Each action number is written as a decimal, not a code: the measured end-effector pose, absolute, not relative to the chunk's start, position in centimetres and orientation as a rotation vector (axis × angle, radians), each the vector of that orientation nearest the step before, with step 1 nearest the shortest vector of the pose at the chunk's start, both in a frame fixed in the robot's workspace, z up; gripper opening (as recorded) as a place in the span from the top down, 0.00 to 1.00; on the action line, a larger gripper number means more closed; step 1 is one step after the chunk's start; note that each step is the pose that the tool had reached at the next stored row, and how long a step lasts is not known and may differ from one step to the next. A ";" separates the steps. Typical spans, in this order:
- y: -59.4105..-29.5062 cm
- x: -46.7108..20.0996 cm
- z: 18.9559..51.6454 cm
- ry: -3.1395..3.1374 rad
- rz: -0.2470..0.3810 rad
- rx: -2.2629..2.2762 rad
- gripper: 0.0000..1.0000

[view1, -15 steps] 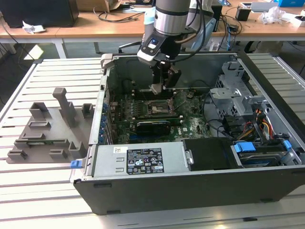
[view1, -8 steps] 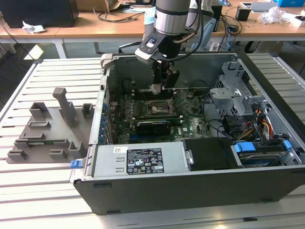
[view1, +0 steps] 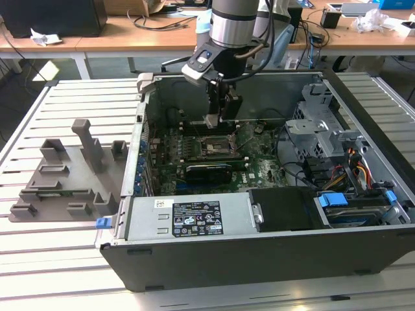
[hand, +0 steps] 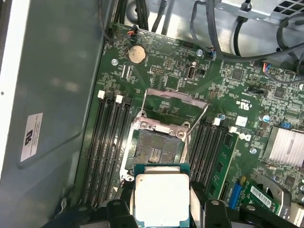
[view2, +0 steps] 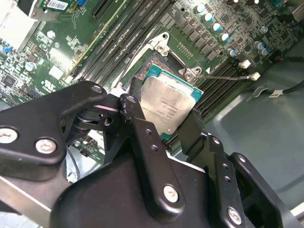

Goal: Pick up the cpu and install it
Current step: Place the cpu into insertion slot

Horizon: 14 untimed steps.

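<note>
claw (view1: 218, 118) is clenched on the cpu (view2: 173, 102), pinching it by two opposite edges, shiny lid facing up. it hangs inside the open pc case (view1: 259, 259), just above the socket (hand: 156, 147) and not seated. socket is bare, and its load plate (hand: 173, 97) is flipped up and back.

risks, as i judge them:
- cpu comes down skewed or off-centre, so an edge rides the socket frame and pins underneath get bent. can't tell from these views if it's squared up w/ the socket.
- wrong rotation vs the socket keys: won't drop in, and pushing would do damage.
- grip is on thin rims only, so a small slip could tilt or drop the chip onto the motherboard (hand: 237, 85).
- claw fingers are wide and the ram slots (hand: 107, 142) flank the socket closely. going lower could clip them, or the raised plate and its wire levers.

surface: slatted pale metal desk (view1: 65, 103). the case lies on its side over the middle and the exterior view's right of the desk. a grey plastic tray (view1: 65, 175) w/ upright blocks sits near the desk's edge on the exterior view's left.

room: wooden benches (view1: 130, 35) behind w/ cables and clutter. looks like a lab or workshop, w/ even lighting.
</note>
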<state>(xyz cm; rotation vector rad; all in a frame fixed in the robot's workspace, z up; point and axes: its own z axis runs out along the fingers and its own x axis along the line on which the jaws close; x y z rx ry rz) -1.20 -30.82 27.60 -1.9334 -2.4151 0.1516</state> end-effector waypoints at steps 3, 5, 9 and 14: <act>-30.8 -1.2 27.6 -2.393 0.157 -1.963 0.46; -30.8 -1.2 27.6 -2.380 0.161 -1.981 0.46; -30.8 -1.2 27.6 -2.338 0.176 -2.039 0.46; -30.8 -1.2 27.6 -2.295 0.195 -2.099 0.46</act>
